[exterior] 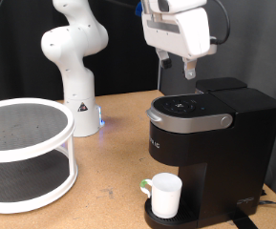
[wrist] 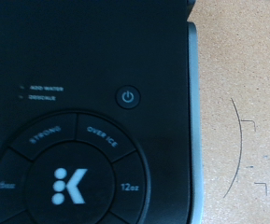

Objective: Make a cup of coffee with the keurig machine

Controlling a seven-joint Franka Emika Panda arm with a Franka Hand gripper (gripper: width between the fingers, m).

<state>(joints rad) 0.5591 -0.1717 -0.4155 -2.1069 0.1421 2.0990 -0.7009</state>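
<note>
The black keurig machine stands at the exterior view's right, its silver-grey lid handle closed down. The white cup sits on the drip tray at its base, a green mark by its handle. My gripper hangs just above the machine's top, over the front of the lid. The wrist view looks straight down on the machine's top: the power button, the round button ring with STRONG, OVER ICE, 12oz, and the K logo. No fingers show in the wrist view.
A white two-tier round rack stands at the exterior view's left. The white robot base is behind it, centre. The wooden table carries thin pencil marks beside the machine.
</note>
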